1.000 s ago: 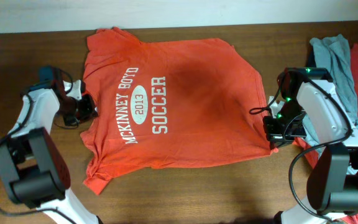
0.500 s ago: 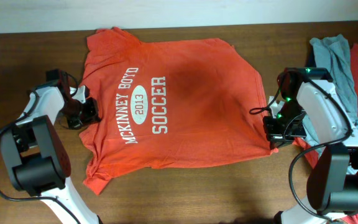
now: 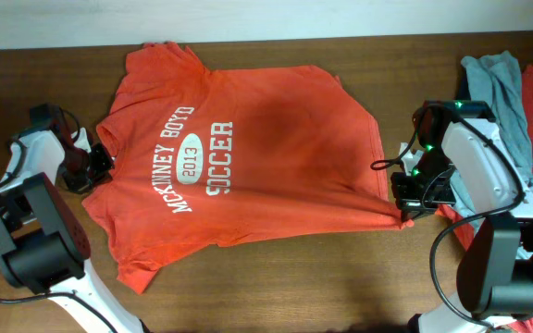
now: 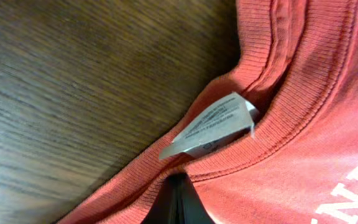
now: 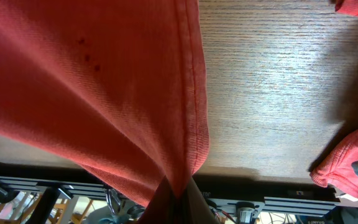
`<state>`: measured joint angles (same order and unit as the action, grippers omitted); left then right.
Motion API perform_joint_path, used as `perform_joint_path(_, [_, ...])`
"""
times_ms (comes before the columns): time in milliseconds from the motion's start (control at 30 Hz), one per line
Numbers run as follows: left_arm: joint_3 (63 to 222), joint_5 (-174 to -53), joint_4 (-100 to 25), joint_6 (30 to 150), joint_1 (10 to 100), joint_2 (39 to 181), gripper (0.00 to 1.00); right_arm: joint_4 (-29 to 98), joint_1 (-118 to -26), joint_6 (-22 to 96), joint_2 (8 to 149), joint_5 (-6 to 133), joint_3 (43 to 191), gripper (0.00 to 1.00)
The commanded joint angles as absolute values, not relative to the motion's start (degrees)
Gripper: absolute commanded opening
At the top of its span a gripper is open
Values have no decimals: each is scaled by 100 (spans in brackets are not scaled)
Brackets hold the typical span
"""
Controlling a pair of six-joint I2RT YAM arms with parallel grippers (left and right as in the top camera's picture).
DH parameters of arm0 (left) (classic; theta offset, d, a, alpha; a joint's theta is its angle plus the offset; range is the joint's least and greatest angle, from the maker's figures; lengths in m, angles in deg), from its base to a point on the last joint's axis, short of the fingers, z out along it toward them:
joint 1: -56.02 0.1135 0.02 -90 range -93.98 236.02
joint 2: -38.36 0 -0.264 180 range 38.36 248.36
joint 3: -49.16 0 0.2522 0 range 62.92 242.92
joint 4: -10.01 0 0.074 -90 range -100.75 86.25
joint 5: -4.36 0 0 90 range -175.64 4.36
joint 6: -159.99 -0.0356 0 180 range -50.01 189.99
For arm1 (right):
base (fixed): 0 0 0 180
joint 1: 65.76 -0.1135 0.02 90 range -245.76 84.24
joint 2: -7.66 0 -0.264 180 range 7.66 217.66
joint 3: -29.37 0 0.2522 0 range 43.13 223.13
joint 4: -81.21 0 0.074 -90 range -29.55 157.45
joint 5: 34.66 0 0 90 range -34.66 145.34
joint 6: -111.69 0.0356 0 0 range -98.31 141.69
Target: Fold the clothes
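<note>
From my feed I see a dark brown wood-grain surface (image 3: 276,277), with a pale wall strip (image 3: 248,18) running along its far edge.

The orange T-shirt (image 3: 276,157) was matt knit cloth, its collar (image 4: 297,93) ribbed. Its label (image 4: 213,126) looked papery. The surface (image 3: 340,277) was dark, grained wood.

One shirt (image 3: 276,157); one heap (image 3: 507,88); two arms (image 3: 35,171) (image 3: 484,171)

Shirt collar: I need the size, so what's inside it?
A white tag sticks out from inside the collar of the orange shirt. Its print is too small to read; ribbing covers its sewn end.
</note>
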<state>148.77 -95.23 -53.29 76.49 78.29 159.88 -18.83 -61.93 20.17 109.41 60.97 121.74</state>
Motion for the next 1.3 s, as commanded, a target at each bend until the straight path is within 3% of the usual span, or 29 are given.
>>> perform_joint_path(0, [15124,-9149,-5713,7701,7907,16198,1,-1907,-6156,2065,10847,6068,12145,4])
perform_joint_path(200, [15412,-9835,-7145,7699,7907,16066,6,-1907,-6156,2065,10847,6068,12145,4])
perform_joint_path(467, [15305,-9426,-8056,7612,7853,15159,7,-1907,-6156,2065,10847,6068,12145,4])
perform_joint_path(733, [13043,-9109,-7486,8027,7627,13450,9,-1907,-6156,2067,10847,6075,12145,4])
perform_joint_path(900, [12090,-8476,-6878,8665,7625,13124,13,-1909,-6156,2067,10847,6094,12145,4])
perform_joint_path(1033, [11825,-8325,-6452,8897,7632,13124,27,-1909,-6156,2067,10847,6094,12145,5])
perform_joint_path(1133, [11716,-8089,-6301,9015,7632,13124,43,-1931,-6156,2067,10847,6092,12145,4])
perform_joint_path(1267, [11605,-8087,-6196,9015,7630,13124,45,-1944,-6156,2065,10847,6092,12145,5])
